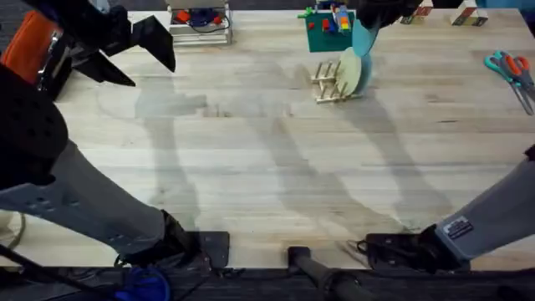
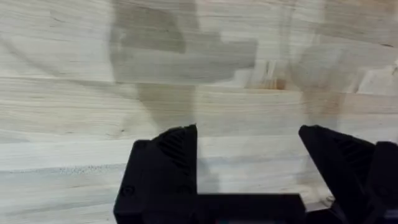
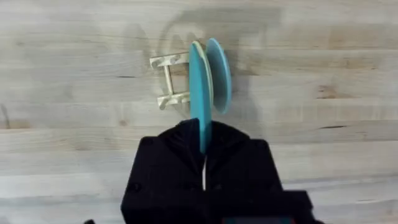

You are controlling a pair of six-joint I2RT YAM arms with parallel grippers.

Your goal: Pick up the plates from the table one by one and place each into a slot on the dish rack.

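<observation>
My right gripper (image 1: 369, 23) (image 3: 202, 140) is shut on the rim of a turquoise-blue plate (image 1: 361, 40) (image 3: 200, 93), which it holds on edge just above the dish rack (image 1: 328, 84) (image 3: 168, 81). A cream-green plate (image 1: 351, 73) and a light blue plate (image 3: 219, 74) stand upright between the rack's pegs, right behind the held plate. At the far left of the table (image 1: 267, 167), my left gripper (image 1: 155, 75) (image 2: 249, 158) hangs open over bare wood with nothing between its fingers.
A white wire basket (image 1: 201, 25) holding small items stands at the back left. Behind the rack is a green board with toy bricks on it. Scissors (image 1: 510, 67) lie at the right edge, and small blocks (image 1: 468, 15) sit at the back right.
</observation>
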